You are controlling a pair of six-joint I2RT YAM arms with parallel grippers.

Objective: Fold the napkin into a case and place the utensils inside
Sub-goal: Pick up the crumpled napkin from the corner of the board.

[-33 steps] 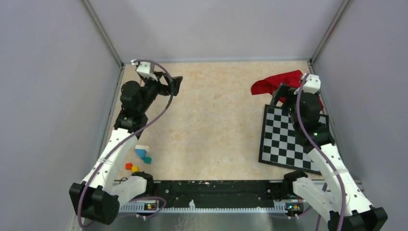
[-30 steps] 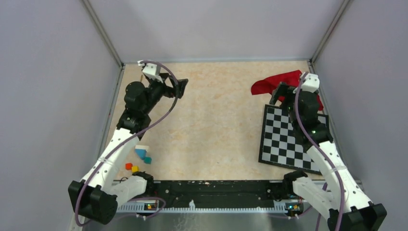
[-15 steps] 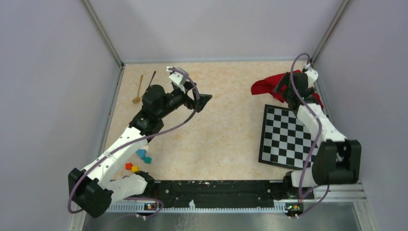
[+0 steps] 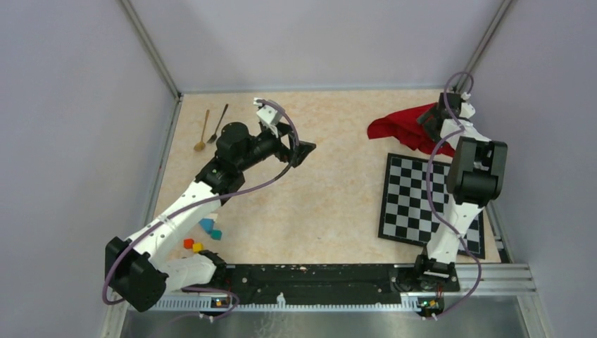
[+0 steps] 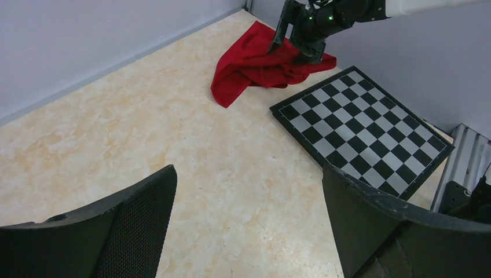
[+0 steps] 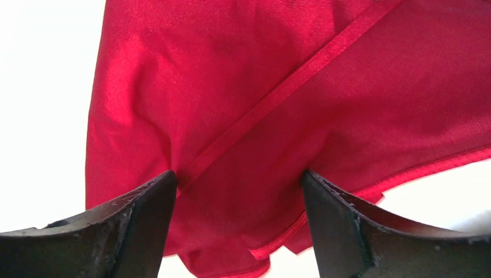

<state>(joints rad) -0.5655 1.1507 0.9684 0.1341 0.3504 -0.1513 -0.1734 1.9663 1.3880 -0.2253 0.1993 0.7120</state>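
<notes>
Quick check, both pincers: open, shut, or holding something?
Left pincer: open, empty.
Right pincer: open, poised over the crumpled napkin, nothing gripped.

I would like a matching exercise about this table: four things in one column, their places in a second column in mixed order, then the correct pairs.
Things:
1. napkin
2. chequered mat
3. gold spoon
4. coloured blocks

Places:
A. far left corner
B. near left side
C. far right corner, crumpled
D. right side, lying flat

Pairs: 1-C; 2-D; 3-A; 4-B
</notes>
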